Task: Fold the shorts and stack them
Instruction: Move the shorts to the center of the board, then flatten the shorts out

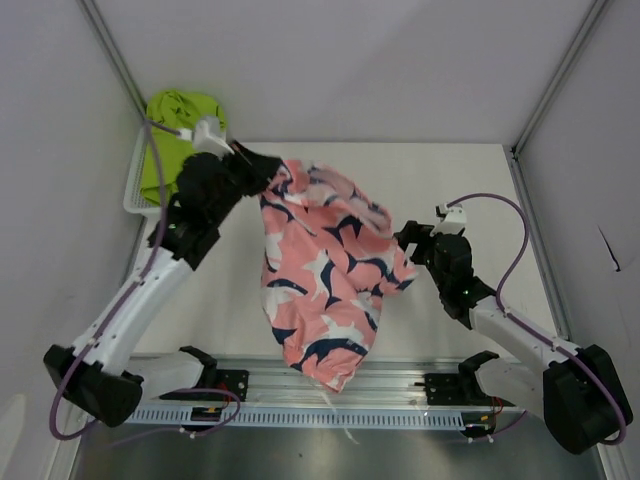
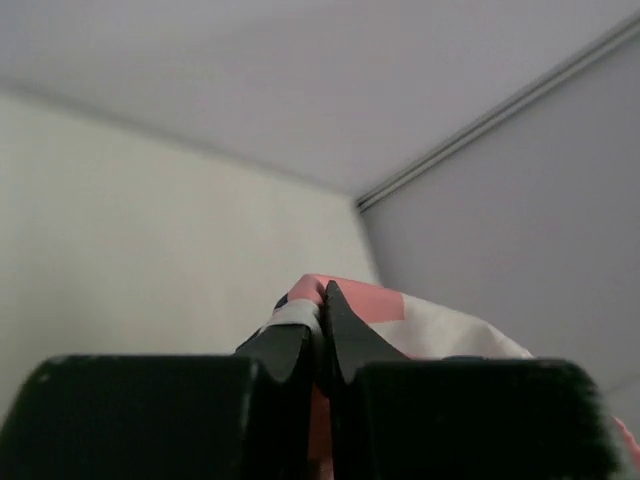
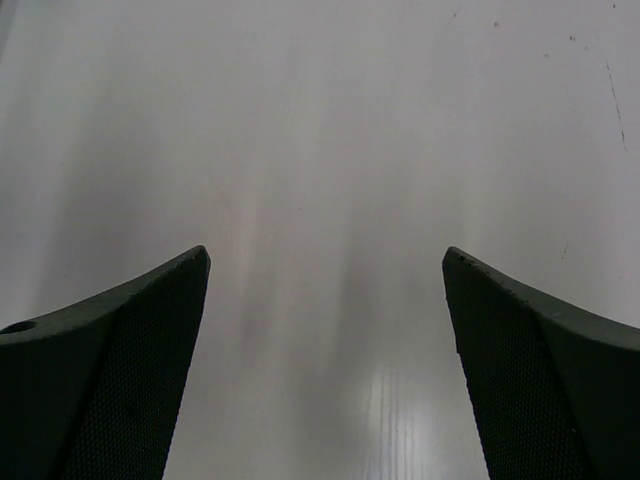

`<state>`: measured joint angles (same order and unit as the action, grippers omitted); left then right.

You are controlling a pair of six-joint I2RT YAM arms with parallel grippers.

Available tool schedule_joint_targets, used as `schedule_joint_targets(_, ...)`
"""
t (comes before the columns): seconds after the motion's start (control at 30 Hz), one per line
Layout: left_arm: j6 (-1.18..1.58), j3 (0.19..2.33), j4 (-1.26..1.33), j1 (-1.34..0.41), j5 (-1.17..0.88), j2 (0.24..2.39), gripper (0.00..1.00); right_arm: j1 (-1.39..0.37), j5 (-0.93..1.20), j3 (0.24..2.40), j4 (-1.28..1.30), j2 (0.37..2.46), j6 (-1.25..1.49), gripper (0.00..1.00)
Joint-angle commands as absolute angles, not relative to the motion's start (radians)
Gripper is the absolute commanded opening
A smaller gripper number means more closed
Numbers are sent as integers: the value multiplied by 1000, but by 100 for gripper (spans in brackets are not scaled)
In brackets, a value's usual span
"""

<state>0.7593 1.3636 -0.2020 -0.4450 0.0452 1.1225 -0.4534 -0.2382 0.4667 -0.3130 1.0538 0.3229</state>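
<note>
— Where do we find the pink shorts [image 1: 325, 275]?

— We see them in the middle of the surface [image 1: 460, 175], hanging by one bunched corner from the left hand [image 1: 258, 168]. From there the cloth spreads down and toward the near edge, and its lowest fold reaches the metal rail [image 1: 420, 410] that carries the arm bases.

— Is that hand really clenched on them?

— Yes. In its wrist view we see the two black fingers [image 2: 290, 345] pressed together, with pink and white cloth pinched between them and bulging out beyond the tips.

— And the green shorts [image 1: 180, 125]?

— We see them crumpled in the white basket [image 1: 133, 190] at the far left corner, well apart from the pink pair. The left arm crosses over the basket's near side.

— What about the right hand [image 1: 410, 238]?

— We find it released and grasping nothing. Its wrist camera shows both fingers [image 3: 130, 380] spread wide over bare surface. From above it sits just beside the right edge of the pink shorts; we cannot tell whether it touches the cloth.

— Are the pink shorts folded?

— We see no tidy fold, only a loose, wrinkled drape.
</note>
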Motion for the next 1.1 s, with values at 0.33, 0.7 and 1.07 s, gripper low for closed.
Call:
schedule_joint_targets(0.33, 718, 1302, -408, -433, 77, 1222, 99, -426, -149, 463, -336, 1055, 342, 99)
schedule_joint_targets(0.7, 704, 945, -428, -498, 8, 896, 99, -433, 26, 572, -275, 1228, 333, 96)
schedule_joint_targets(1.07, 657, 735, -545, -655, 72, 709, 99, -410, 88, 794, -72, 1491, 457, 91)
